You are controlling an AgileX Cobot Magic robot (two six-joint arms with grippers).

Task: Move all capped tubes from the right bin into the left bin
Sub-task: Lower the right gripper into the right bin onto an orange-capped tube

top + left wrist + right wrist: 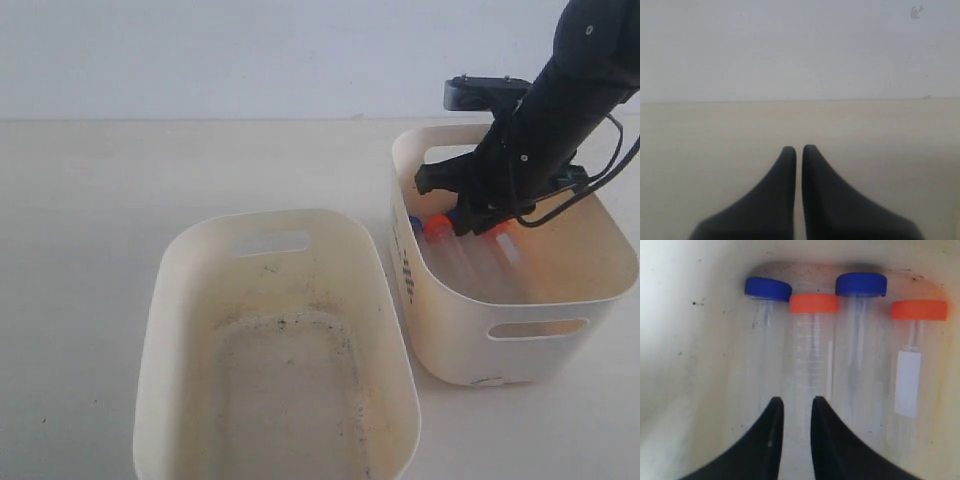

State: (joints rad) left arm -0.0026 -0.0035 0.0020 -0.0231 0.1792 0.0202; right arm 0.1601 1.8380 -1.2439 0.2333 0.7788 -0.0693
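Note:
Four capped tubes lie side by side in the right bin [520, 345], caps against its wall. In the right wrist view they run blue cap [768, 288], orange cap [813, 303], blue cap [861, 284], orange cap [918, 310]; the last tube carries a white label. My right gripper [798, 402] reaches down into this bin. Its jaws stand narrowly apart above the lower body of the unlabelled orange-capped tube [812, 355], which still rests in line with the others. The left bin [180, 300], with its grimy speckled floor, holds no tubes. My left gripper [799, 149] is shut over bare table.
The two bins stand close together, their near walls almost touching [395, 290]. The right arm and its cable [590, 190] cross the right bin's rim. Pale tabletop [120, 180] stretches behind and left of the left bin.

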